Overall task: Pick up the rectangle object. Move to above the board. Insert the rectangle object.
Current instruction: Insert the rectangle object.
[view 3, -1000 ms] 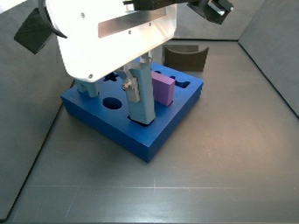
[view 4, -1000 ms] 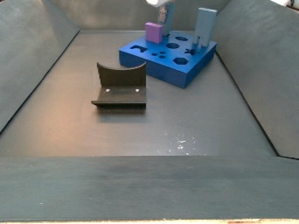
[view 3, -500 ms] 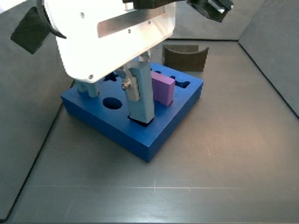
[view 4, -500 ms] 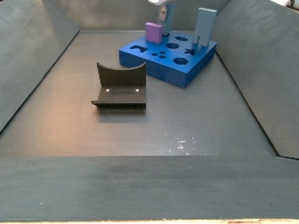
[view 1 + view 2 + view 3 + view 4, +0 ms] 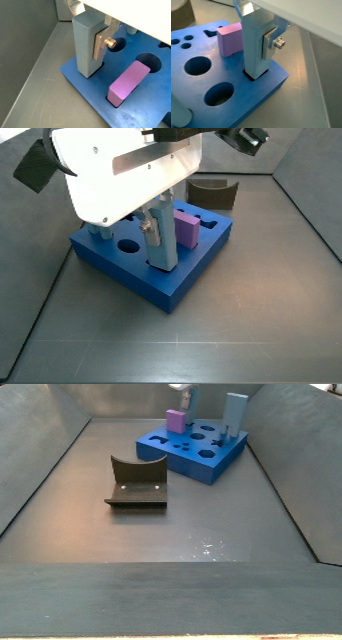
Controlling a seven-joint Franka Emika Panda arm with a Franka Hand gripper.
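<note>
In both wrist views the rectangle object [image 5: 88, 45] [image 5: 256, 46] stood upright, its long axis vertical, with its lower end just over a slot near a corner of the board [image 5: 87, 95] [image 5: 238, 102]. The gripper [image 5: 100, 37] [image 5: 268, 35] was clamped on the bar's upper part, a silver finger [image 5: 100, 46] [image 5: 271, 36] pressed flat against one side face. Just beside the bar a pink block [image 5: 128, 83] [image 5: 230, 40] stood in its own hole. In a side view the board [image 5: 134, 268] lay under the arm, the bar [image 5: 162, 240] upright over it, and the fixture [image 5: 213, 194] stood apart behind it. Another side view showed the fixture [image 5: 136, 481] nearer than the board [image 5: 195, 454].
</note>
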